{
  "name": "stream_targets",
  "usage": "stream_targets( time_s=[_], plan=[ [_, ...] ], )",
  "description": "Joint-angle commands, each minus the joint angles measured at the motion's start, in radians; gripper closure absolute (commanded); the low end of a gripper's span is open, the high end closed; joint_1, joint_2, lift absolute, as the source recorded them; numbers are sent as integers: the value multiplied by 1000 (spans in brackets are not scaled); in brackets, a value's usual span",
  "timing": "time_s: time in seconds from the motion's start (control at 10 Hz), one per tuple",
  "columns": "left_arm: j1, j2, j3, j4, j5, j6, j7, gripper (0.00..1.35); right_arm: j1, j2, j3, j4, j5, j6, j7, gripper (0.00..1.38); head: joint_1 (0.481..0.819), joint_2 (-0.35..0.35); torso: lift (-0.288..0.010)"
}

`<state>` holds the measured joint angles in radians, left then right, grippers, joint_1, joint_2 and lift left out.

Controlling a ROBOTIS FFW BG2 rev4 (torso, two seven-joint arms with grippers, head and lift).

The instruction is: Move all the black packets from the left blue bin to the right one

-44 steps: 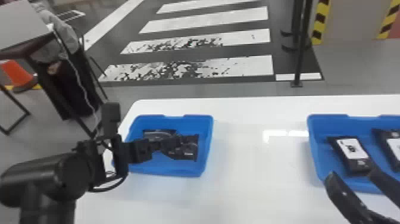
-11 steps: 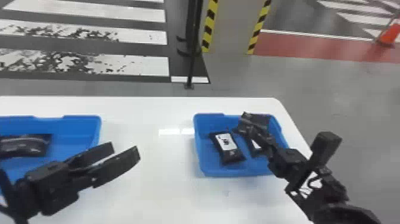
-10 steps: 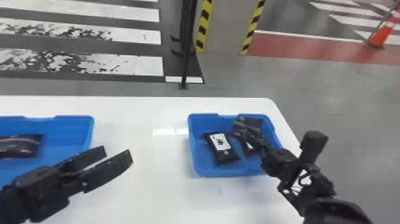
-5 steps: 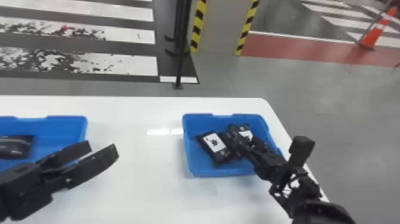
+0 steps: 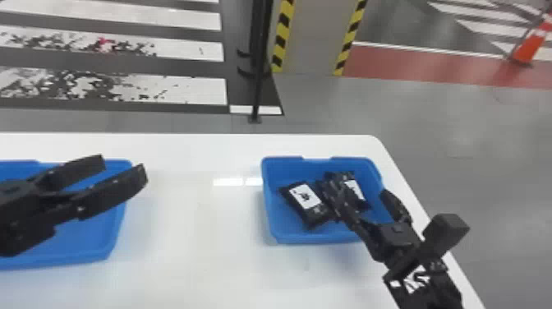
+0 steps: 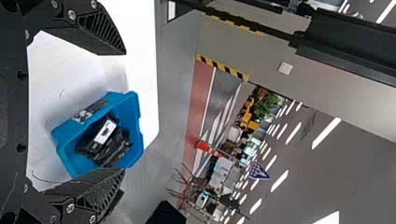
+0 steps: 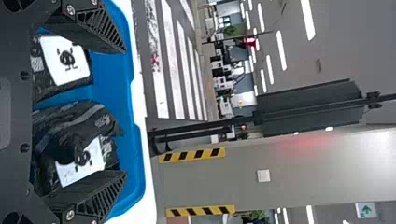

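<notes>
My left gripper (image 5: 124, 167) stands open over the left blue bin (image 5: 102, 250) in the head view; its spread tips are at the left edge of the left wrist view (image 6: 124, 112). My right gripper (image 5: 356, 191), fingers parted, is low over the right blue bin (image 5: 273, 230), and likewise open in the right wrist view (image 7: 124, 112). Within that bin lie a labelled black packet (image 5: 304, 199) and another labelled one (image 5: 354, 191). A darker packet (image 7: 70, 122) rests across the latter in the right wrist view, loose between the fingers.
Both bins stand on a white table (image 5: 193, 222), with bare tabletop between them. The table's right edge runs close beside the right bin. On the floor beyond are a black pole (image 5: 258, 82) and an orange cone (image 5: 530, 48).
The right gripper has lowered over the right bin and is open. My left gripper has risen and moved over the left bin. The head view has turned right.
</notes>
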<state>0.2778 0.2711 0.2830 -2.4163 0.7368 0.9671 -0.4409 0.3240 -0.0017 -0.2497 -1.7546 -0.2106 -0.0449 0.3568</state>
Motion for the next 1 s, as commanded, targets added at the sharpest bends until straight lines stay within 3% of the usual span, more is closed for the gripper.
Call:
stream_targets(
  time_s=[0.0,0.3,0.6,0.9],
  plan=[
    [-50,25,40,7,-43,5,11,170,56,3,78,-36,-45,-80,-4,107,695,-193,-140],
    [-194,79,82,106,-129,10,14,168,113,3,124,-70,-89,-154,-7,107,695,-38,-140],
    [-329,132,84,260,-220,46,14,174,142,3,136,-107,-116,-154,4,110,695,39,-140],
    [-474,157,56,466,-336,120,14,173,152,3,136,-117,-118,-152,16,110,695,126,-140]
  ],
)
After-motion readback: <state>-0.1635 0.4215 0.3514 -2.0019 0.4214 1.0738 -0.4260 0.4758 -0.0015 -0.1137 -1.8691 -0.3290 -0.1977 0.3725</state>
